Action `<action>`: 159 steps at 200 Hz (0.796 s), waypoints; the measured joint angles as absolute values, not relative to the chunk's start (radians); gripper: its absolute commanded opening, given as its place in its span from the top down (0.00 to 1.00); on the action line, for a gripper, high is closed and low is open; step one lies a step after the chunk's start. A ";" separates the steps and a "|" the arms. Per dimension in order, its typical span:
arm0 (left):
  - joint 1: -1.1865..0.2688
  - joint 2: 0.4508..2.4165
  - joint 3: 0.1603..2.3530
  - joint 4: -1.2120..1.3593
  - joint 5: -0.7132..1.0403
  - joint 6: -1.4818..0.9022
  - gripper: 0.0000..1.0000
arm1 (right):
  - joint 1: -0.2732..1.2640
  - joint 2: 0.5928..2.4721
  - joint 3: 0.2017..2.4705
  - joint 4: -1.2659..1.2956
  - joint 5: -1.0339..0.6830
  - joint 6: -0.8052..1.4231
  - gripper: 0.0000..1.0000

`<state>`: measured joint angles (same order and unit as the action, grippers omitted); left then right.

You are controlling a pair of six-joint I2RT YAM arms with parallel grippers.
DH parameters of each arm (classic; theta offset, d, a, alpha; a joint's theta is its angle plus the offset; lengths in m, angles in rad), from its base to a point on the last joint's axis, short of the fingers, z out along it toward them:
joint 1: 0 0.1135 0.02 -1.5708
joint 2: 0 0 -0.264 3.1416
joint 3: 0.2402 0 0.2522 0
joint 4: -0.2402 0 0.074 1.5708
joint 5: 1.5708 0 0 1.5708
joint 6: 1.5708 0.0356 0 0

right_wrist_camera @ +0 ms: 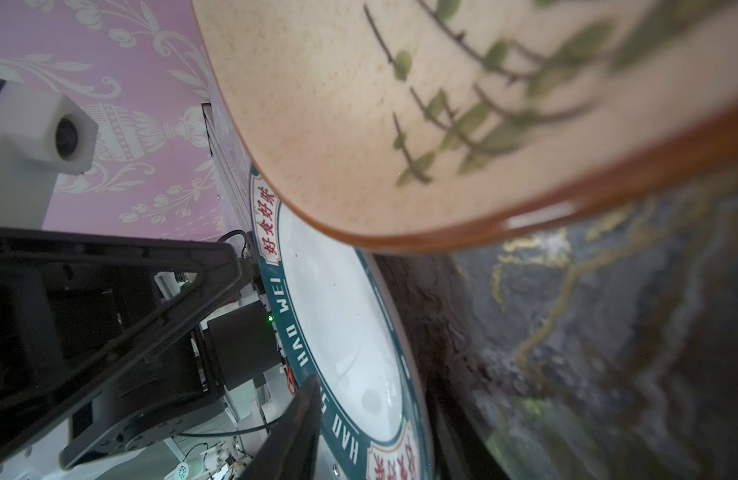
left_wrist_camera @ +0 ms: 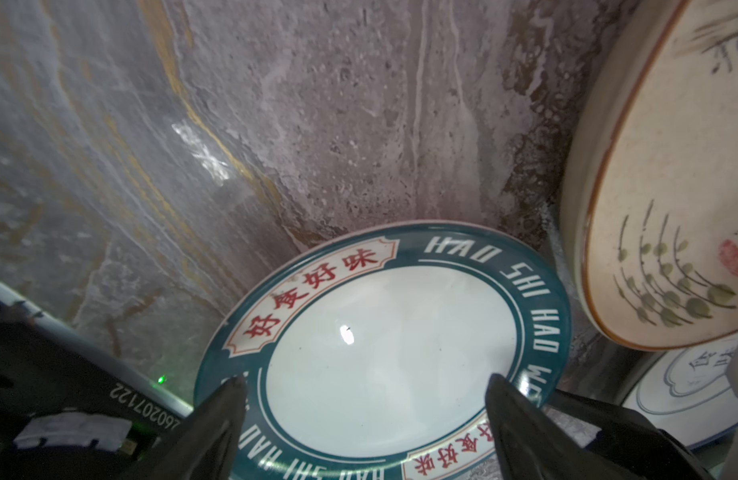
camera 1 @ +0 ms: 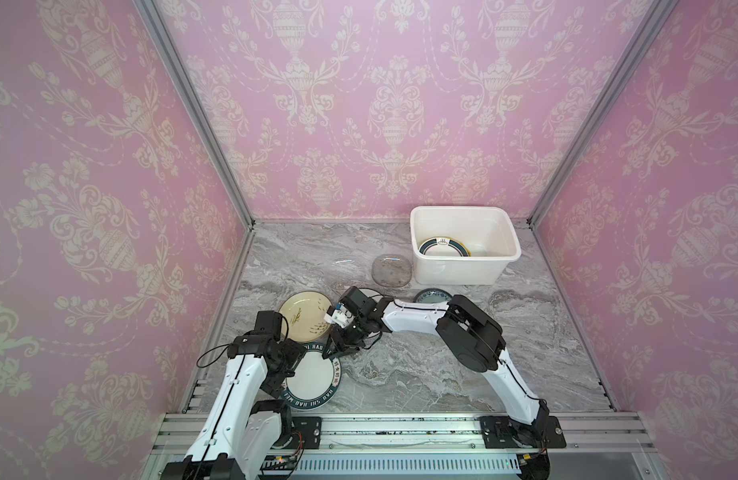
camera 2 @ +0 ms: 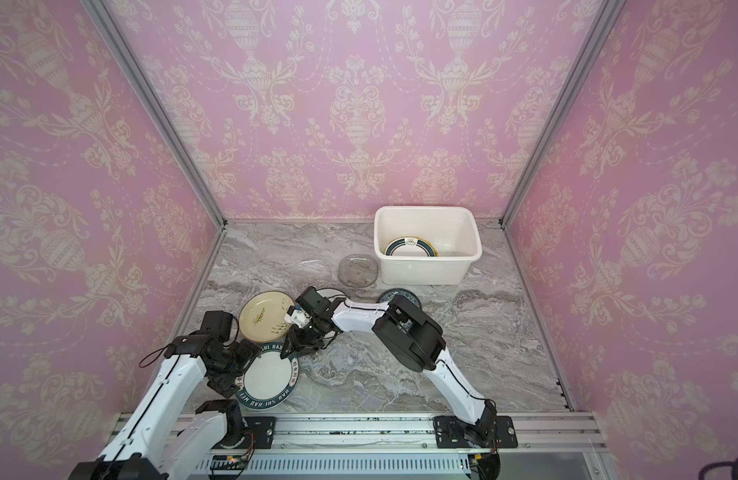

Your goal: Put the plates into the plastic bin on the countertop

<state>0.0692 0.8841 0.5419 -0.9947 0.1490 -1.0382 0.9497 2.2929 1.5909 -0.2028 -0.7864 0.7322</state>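
Inside a booth of pink wallpaper (camera 1: 379, 104) printed with cream urns and garlands, framed by metal posts (camera 1: 192, 108), you look down on a grey marble-patterned countertop (camera 1: 421, 374) veined in white and brown. A silver slotted rail (camera 1: 400, 432) runs along its near edge and carries both arm bases.

At the back right stands the white plastic bin (camera 1: 458, 270), deep, with rounded corners. A dark-rimmed plate (camera 1: 442, 249) lies inside it, with a sliver of yellow showing at its edge.

The other plates lie on the countertop. Just left of the bin is a smoky glass plate (camera 1: 391, 271), and left of that a clear glass plate (camera 1: 345, 268), faint against the marble. In front of the bin, a teal plate (camera 1: 429, 296) is partly hidden by your right arm. At the near left, a cream plate (camera 1: 302, 316) with green sprigs and a brown rim sits just behind a white lettered plate (camera 1: 313, 374), whose teal band reads HAO SHI HAO WEI beside red characters.

Your left gripper (left_wrist_camera: 367, 390) hangs over the lettered plate, its fingers (left_wrist_camera: 226, 415) spread wide and holding nothing. Your right gripper (camera 1: 340, 347) reaches across to that plate's far rim. One finger lies against the band and the other is on the outer side of the rim, but you cannot tell whether it grips.
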 measured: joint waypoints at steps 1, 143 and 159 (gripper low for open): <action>0.069 0.884 0.541 -0.993 0.150 -1.038 0.09 | 0.950 2.293 1.591 -0.203 -0.787 0.733 0.69; 0.069 0.831 0.587 -1.018 0.161 -1.027 0.07 | 0.945 2.280 1.629 -0.393 -0.778 0.628 0.95; 0.069 0.819 0.606 -1.018 0.165 -1.011 0.08 | 0.934 2.253 1.593 -0.412 -0.775 0.627 0.96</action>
